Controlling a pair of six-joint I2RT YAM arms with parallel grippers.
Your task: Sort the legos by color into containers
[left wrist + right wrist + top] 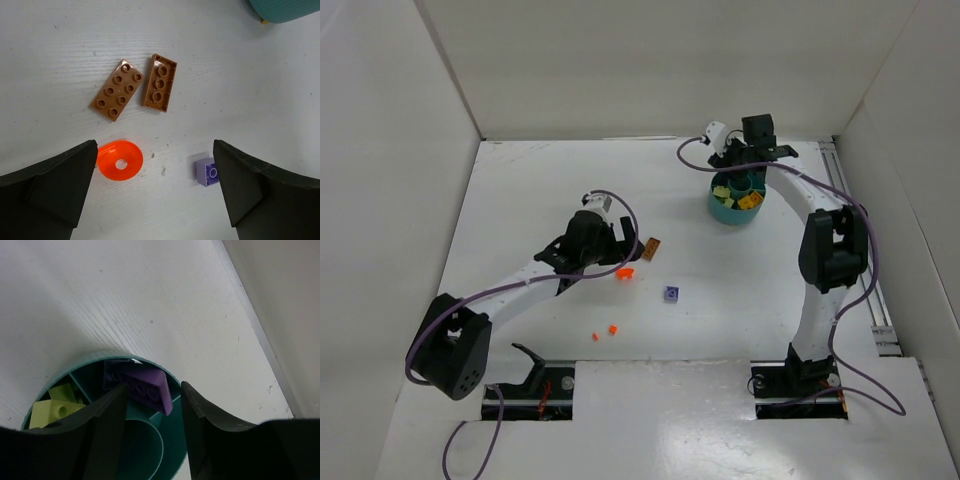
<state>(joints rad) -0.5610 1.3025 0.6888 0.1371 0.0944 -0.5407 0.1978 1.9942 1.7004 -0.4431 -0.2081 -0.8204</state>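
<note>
Pincer of right arm hovers above teal dish.

Bright, even, diffuse light; soft faint shadows; table sharp; right tool dark, defocused.

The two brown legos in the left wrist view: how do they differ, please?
The left brown lego lies studs up, eight showing; the right brown lego lies upside down, showing three tubes. The left one slants more than the right one. Both are brown, flat, apart.
</note>
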